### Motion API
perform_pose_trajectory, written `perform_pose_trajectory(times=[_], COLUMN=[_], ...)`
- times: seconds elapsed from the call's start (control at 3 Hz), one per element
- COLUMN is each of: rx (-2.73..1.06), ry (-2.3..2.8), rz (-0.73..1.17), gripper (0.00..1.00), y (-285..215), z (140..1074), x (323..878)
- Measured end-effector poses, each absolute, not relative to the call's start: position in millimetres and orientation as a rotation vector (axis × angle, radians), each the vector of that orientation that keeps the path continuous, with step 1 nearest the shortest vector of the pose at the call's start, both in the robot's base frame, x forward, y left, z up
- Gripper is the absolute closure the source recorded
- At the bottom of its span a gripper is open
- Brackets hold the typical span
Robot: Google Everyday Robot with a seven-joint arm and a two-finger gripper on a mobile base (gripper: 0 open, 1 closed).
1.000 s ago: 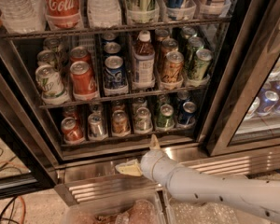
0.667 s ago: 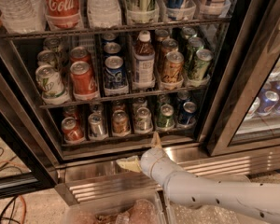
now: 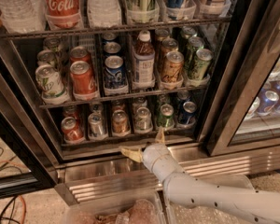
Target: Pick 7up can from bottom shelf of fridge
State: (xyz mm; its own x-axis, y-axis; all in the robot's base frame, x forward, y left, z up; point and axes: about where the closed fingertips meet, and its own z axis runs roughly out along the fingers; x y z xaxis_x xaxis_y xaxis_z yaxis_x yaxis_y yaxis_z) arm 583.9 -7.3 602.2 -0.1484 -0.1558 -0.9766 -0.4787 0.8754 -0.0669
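Note:
The fridge [image 3: 226,97] stands open, with a black frame and a ribbed steel base strip. Its bottom shelf [image 3: 95,140] holds a front row of cans. The 7up can [image 3: 143,119], pale whitish-silver with a shiny top, stands fourth from the left, between an orange-brown can [image 3: 120,123] and a darker green can [image 3: 165,116]. My gripper [image 3: 145,144] is open and empty. It sits just in front of and below the shelf's front rail, right under the 7up can. One finger [image 3: 160,136] points up at the rail and the other [image 3: 129,153] points left.
A red can [image 3: 72,130], a plain silver can [image 3: 97,125] and a blue can [image 3: 187,113] share the bottom row. The taller rack above holds cans and a bottle [image 3: 143,62]. A closed glass door [image 3: 266,101] is at right. Clear bins [image 3: 116,211] lie below.
My gripper has moved forward and a little right, closer to the bottom shelf's front rail. The cans have not moved.

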Motion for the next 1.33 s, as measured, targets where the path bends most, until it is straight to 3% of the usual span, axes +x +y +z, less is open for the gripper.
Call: perform_pose_trajectory(times=[1.33], rx=[-0.434], ry=[1.703], rz=[0.356], gripper=[0.0], y=[11], z=[589], x=[605])
